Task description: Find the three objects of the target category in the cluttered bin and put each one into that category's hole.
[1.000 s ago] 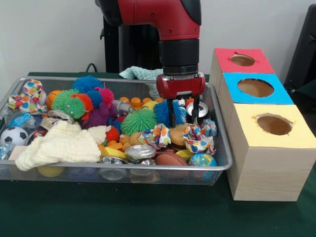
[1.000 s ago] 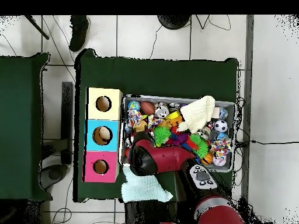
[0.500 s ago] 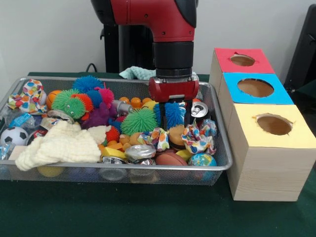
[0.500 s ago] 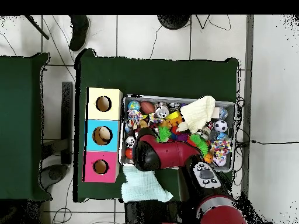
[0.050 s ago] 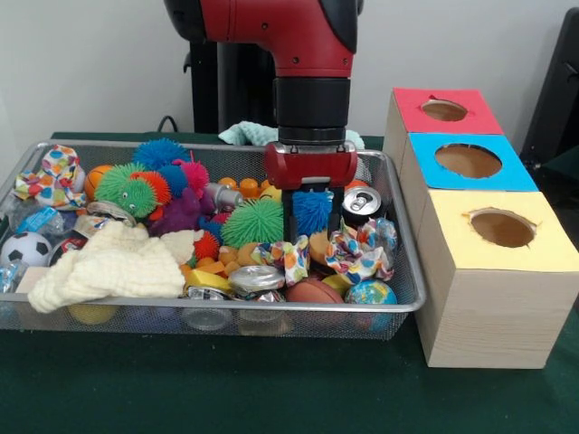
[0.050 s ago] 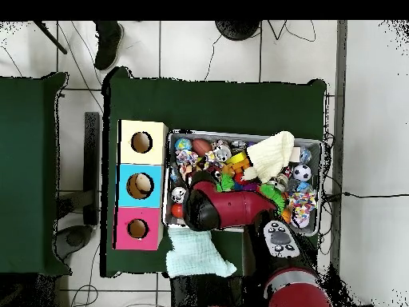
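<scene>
The gripper [image 5: 310,217] hangs at frame centre inside the wire bin [image 5: 398,303], its two dark fingers set on either side of a blue spiky ball [image 5: 313,210]; whether they actually pinch it cannot be told. A silver can [image 5: 361,203] lies just right of the ball and a green spiky ball [image 5: 253,221] just left. At frame right stand the red box [image 5: 441,111], blue box [image 5: 469,161] and yellow box [image 5: 499,231], each with a round hole on top.

Three holed boxes [image 5: 479,217], one wire bin [image 5: 398,298], one arm [image 5: 308,54]
</scene>
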You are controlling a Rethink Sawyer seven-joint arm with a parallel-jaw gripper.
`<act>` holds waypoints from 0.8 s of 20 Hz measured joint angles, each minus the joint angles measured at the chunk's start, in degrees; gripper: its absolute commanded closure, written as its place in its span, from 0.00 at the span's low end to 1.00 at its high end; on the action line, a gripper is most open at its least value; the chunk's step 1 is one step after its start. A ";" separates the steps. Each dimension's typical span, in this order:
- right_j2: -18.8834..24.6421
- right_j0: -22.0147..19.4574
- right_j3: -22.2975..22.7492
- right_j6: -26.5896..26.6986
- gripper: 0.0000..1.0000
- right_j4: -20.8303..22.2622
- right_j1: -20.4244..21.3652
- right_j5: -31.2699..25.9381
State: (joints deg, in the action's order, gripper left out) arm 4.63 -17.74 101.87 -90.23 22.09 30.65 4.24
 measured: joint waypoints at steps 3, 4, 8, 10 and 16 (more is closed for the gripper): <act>-0.74 0.70 -0.33 0.00 0.00 0.00 0.23 -0.86; -0.83 0.82 -0.38 0.00 0.00 0.00 0.28 -1.12; -1.20 1.35 -0.54 0.00 0.00 0.00 0.58 -2.54; -1.51 1.61 -0.54 0.00 0.00 0.01 0.89 -3.54; -1.72 1.68 -0.68 0.00 0.00 0.00 1.25 -4.28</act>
State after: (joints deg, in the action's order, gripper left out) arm 2.91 -16.06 101.19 -90.23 22.09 31.90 -0.03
